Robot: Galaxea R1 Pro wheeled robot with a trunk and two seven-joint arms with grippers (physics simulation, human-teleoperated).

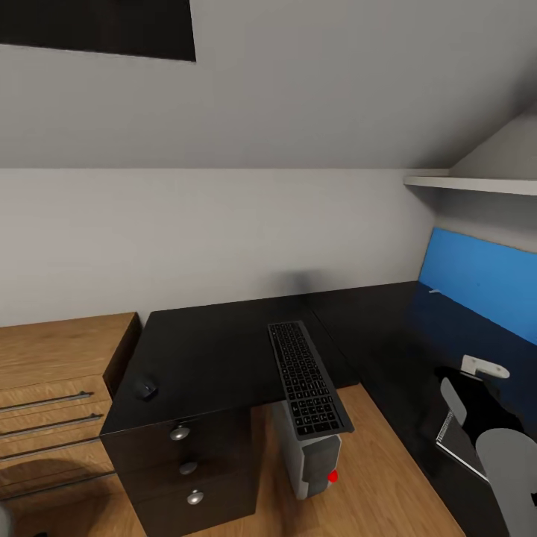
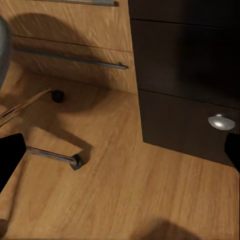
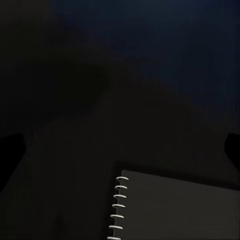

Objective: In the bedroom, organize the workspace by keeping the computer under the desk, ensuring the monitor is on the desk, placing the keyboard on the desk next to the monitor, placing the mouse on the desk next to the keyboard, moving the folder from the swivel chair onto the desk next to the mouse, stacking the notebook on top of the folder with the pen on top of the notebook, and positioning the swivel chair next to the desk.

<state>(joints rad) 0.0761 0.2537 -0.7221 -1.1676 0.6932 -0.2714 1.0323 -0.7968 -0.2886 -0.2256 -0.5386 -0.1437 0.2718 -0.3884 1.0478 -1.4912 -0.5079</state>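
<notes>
The black desk (image 1: pixel 209 350) carries the keyboard (image 1: pixel 306 377), whose near end juts past the edge above the grey computer (image 1: pixel 313 462) on the floor. The mouse (image 1: pixel 145 388) lies near the desk's left edge. On the right wing lies the spiral-bound notebook (image 1: pixel 456 441) (image 3: pixel 175 207), with my right gripper (image 1: pixel 477 425) (image 3: pixel 120 145) open just above it. A bright-blue panel (image 1: pixel 481 280) stands upright against the wall; I cannot tell if it is the folder. My left gripper (image 2: pixel 120 155) hangs open over the floor by the swivel chair's chrome legs (image 2: pixel 50 154). The monitor is out of view.
A light wooden chest of drawers (image 1: pixel 52 373) stands left of the desk. The desk's black drawers have silver knobs (image 2: pixel 221 121). A white shelf (image 1: pixel 477 183) juts out above the right wing. A dark panel (image 1: pixel 97 30) is set in the sloping ceiling.
</notes>
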